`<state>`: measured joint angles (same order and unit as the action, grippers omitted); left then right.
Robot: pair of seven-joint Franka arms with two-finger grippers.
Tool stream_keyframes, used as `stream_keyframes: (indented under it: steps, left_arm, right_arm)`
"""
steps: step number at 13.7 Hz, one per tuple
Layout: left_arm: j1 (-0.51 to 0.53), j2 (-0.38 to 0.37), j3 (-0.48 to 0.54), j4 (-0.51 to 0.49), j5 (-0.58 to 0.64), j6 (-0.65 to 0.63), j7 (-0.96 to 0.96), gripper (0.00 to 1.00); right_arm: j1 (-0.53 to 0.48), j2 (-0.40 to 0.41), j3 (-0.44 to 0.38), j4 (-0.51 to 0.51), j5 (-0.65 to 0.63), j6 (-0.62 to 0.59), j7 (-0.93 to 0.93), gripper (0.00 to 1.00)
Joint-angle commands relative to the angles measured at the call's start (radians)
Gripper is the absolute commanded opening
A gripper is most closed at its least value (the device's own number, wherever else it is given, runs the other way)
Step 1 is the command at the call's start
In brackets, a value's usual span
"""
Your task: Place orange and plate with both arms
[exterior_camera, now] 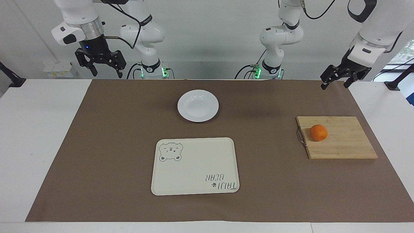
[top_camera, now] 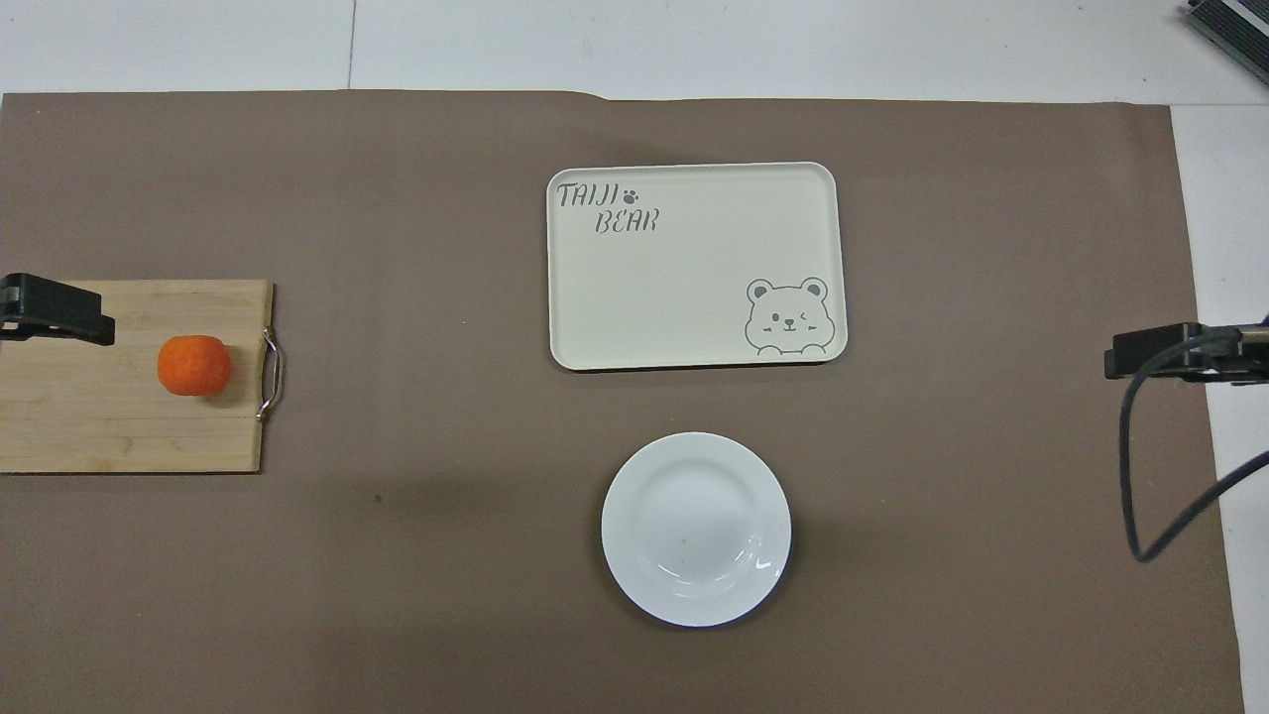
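The orange (exterior_camera: 318,132) sits on a wooden cutting board (exterior_camera: 346,145) toward the left arm's end of the table; it also shows in the overhead view (top_camera: 194,365). The white plate (exterior_camera: 198,105) lies on the brown mat mid-table, nearer to the robots than the cream bear tray (exterior_camera: 195,166); the plate also shows in the overhead view (top_camera: 696,529). My left gripper (exterior_camera: 335,84) hangs open and empty, up in the air over the mat's edge by the board. My right gripper (exterior_camera: 107,72) hangs open and empty, high over the mat's edge at the right arm's end.
The cream tray (top_camera: 694,268) is bare, with bear print and lettering. The cutting board (top_camera: 89,426) has a metal handle on its side toward the plate. A brown mat (exterior_camera: 113,145) covers most of the white table. A black cable hangs from the right arm.
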<state>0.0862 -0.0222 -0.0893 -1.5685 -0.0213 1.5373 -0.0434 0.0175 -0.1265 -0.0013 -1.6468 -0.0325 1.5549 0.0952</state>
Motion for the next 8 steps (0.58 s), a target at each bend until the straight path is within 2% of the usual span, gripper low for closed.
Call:
stream_keyframes:
  steps: [1,8]
  left_arm:
    - [0.006,-0.007,-0.004,-0.004,0.007,-0.012,0.008,1.0]
    - [0.007,-0.012,-0.004,-0.008,0.006,-0.016,0.002,1.0]
  right_arm:
    - [-0.005,0.004,0.006,0.01,-0.017,-0.006,-0.02,1.0]
    - [-0.007,0.004,0.004,0.01,-0.018,-0.006,-0.02,1.0]
